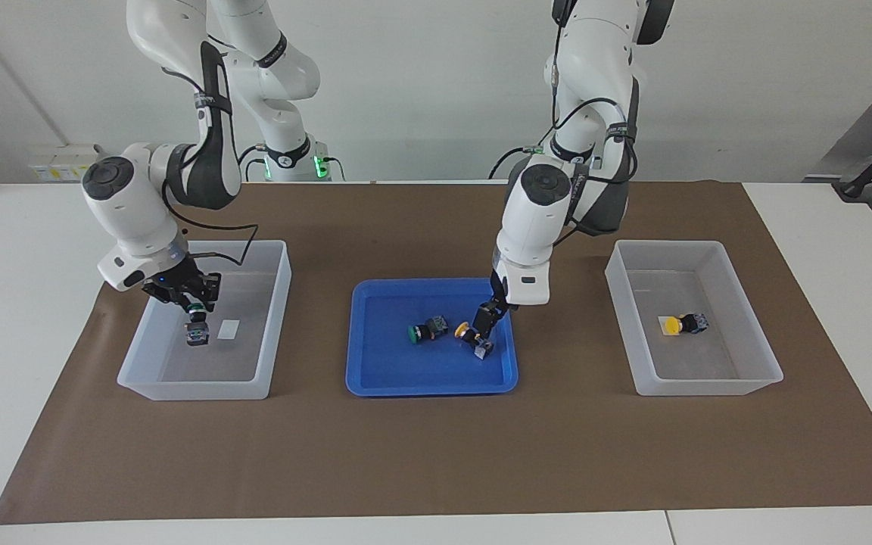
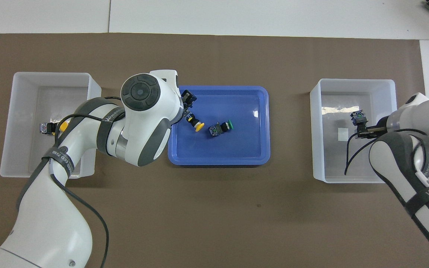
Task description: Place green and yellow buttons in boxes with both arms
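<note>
One green button (image 1: 197,330) hangs from the right gripper (image 1: 195,316), whose fingers pinch it by the cap end with its dark body pointing down, inside the box (image 1: 150,331) at the right arm's end of the table. It hangs just beside the small white label (image 1: 229,328) on that box's floor; whether it touches the floor I cannot tell.

The other green button (image 1: 426,330) lies on its side in the blue tray (image 1: 383,375) at the middle of the brown mat (image 1: 436,454). A yellow button (image 1: 474,340) lies just beside it in the tray, toward the left arm's end.

The left gripper (image 1: 486,318) is low over that yellow button with its fingers spread, right at the button's body. Whether they touch it I cannot tell.

The second yellow button (image 1: 683,324) lies on its side in the other box (image 1: 750,325), at the left arm's end, partly on that box's label.
</note>
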